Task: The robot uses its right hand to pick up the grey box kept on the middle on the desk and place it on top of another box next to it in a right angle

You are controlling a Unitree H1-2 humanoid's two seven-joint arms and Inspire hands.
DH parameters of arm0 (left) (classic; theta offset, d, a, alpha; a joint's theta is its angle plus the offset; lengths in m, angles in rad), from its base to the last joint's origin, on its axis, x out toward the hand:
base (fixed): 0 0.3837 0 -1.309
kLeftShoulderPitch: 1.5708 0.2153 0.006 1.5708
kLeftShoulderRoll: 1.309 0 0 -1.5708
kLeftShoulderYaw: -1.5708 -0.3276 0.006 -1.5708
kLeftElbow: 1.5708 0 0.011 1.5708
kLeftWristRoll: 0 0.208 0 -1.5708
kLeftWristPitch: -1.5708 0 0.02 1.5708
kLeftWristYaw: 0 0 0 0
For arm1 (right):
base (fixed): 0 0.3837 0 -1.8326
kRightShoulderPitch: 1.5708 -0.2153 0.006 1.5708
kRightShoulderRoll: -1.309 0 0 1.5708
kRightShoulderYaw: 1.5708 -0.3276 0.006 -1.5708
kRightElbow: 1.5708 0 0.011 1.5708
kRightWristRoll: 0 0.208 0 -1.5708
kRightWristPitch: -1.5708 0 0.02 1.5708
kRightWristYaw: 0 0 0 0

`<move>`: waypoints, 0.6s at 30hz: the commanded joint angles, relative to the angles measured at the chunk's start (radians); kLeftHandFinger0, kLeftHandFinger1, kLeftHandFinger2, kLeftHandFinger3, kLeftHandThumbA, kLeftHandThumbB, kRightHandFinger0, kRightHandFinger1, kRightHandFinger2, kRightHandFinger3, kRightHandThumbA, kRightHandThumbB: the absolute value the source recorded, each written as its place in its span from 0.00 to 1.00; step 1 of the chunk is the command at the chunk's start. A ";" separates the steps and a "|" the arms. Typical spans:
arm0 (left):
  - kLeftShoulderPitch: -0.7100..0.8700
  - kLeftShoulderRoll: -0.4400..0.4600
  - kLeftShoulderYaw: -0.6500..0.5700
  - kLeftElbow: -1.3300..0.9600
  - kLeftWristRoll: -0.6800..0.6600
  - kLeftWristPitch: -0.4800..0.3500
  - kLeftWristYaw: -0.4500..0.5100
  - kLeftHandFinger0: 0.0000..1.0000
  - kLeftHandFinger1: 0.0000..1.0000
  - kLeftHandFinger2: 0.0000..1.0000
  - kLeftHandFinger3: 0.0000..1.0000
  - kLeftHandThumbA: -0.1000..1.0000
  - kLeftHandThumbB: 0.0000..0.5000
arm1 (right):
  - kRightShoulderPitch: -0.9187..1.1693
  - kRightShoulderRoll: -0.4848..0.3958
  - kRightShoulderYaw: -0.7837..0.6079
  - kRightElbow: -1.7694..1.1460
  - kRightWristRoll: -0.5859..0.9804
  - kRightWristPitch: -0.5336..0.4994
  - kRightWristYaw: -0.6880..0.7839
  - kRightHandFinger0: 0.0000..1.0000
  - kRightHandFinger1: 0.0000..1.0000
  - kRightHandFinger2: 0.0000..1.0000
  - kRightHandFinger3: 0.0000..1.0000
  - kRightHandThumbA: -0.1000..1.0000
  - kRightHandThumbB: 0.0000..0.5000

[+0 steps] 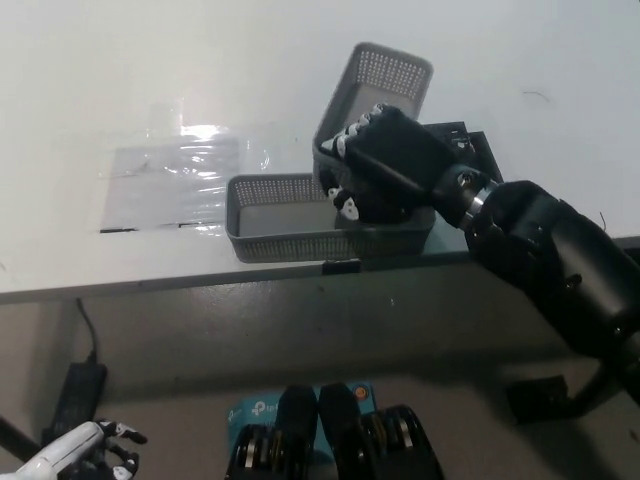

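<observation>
My black right hand (378,165) is shut on a grey perforated box (385,88), holding it tilted above the right half of a second grey perforated box (275,218). That second box lies lengthwise near the desk's front edge. The held box points away from me, roughly crosswise to the lower one, and its near end is hidden behind my hand. I cannot tell whether the two boxes touch. My white left hand (80,455) rests low at the bottom left, below the desk, with its fingers loosely apart.
A clear plastic sheet (170,175) lies on the white desk (120,80) left of the boxes. A black patch (470,150) marks the desk behind my right wrist. A black adapter and cable (72,395) lie on the floor at the left.
</observation>
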 commanded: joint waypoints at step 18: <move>-0.053 0.065 -0.023 -0.016 0.018 0.006 -0.044 0.57 0.51 0.66 0.76 0.48 0.71 | -0.030 -0.050 0.234 0.006 0.020 -0.093 -0.212 0.00 0.00 0.28 0.25 0.00 0.42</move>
